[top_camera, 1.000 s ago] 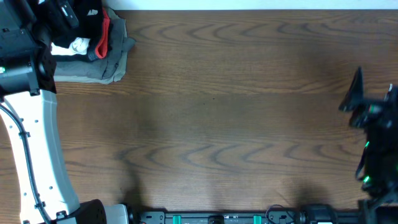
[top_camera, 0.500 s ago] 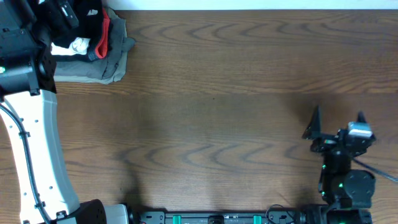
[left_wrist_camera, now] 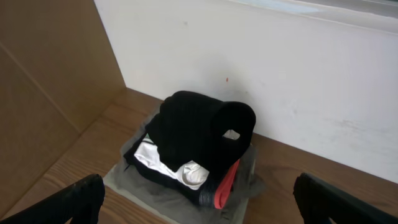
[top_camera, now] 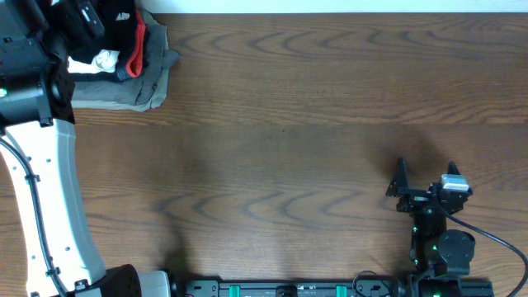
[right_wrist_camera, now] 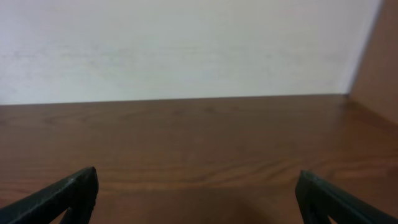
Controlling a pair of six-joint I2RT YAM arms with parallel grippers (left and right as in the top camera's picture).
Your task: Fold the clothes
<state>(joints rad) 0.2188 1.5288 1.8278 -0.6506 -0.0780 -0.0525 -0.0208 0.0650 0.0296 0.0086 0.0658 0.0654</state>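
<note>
Overhead view: I find the black T-shirt bunched on top of a pile in the far left corner of the desk. Left wrist view confirms the placing. The shirt lies rumpled over a white garment, which rests on a grey-olive folded garment, close to the white wall. A red trim shows at the pile's edge. My left tool hangs above the pile, jaws released and gripping nothing. My right tool sits at the near right of the desk, well apart from the pile, jaws spread wide over bare wood, empty.
</note>
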